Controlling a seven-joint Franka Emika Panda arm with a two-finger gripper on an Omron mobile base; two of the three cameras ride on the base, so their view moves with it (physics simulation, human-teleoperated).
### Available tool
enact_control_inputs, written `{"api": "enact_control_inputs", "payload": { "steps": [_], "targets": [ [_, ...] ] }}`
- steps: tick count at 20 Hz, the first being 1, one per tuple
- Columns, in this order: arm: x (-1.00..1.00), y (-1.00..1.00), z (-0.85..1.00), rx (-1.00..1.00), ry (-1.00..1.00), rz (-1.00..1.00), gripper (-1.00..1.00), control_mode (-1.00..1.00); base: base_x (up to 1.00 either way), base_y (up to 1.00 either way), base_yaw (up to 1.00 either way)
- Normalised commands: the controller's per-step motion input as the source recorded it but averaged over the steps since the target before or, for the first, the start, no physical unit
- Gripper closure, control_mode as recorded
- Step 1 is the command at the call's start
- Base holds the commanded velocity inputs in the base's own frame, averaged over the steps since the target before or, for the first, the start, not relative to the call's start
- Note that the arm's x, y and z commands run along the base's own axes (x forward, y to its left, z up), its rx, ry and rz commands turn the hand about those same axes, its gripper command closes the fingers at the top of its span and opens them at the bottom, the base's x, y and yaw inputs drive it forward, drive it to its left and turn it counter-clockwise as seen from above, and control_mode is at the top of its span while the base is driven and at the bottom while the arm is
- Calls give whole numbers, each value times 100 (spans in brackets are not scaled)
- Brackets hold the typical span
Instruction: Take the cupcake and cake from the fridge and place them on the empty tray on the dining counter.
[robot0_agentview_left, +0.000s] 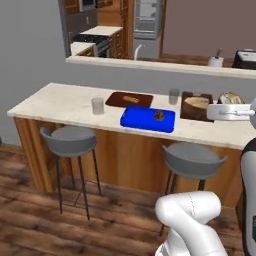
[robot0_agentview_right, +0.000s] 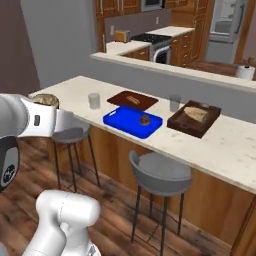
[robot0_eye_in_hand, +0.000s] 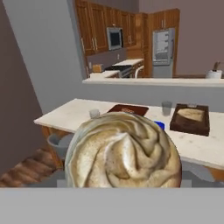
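A round cake (robot0_eye_in_hand: 124, 154) with a swirled cream top sits right in front of the hand camera, and my gripper (robot0_agentview_left: 227, 104) is shut on it; the fingertips are hidden behind it. The cake (robot0_agentview_left: 230, 97) hangs in front of the dining counter (robot0_agentview_left: 60, 102) and shows at the left (robot0_agentview_right: 45, 100) in the right base view. The bright blue tray (robot0_agentview_left: 142, 120) lies mid-counter with the small dark cupcake (robot0_agentview_left: 159, 115) on its right part. Far back in the kitchen stands the grey fridge (robot0_eye_in_hand: 162, 46), its pale inside showing.
A flat brown tray with a hot dog (robot0_agentview_left: 130, 99) lies behind the blue one, and a dark raised-rim tray with bread (robot0_agentview_left: 196, 106) to its right. Two glasses (robot0_agentview_left: 97, 105) (robot0_agentview_left: 173, 96) stand on the counter. Grey stools (robot0_agentview_left: 70, 140) (robot0_agentview_left: 192, 159) line its front.
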Motion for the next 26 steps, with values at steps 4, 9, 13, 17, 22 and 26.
{"api": "enact_control_inputs", "payload": {
  "steps": [4,9,13,17,22,26],
  "targets": [
    [0,0,0,0,0,0,100,100,100,100,-49],
    [0,0,0,0,0,0,100,100,100,100,-54],
    [0,0,0,0,0,0,100,100,100,94,-52],
    [0,0,0,0,0,0,100,100,100,28,-33],
    [0,0,0,0,0,0,100,100,100,-54,-6],
    [0,0,0,0,0,0,100,100,100,-19,-39]
  ]
}}
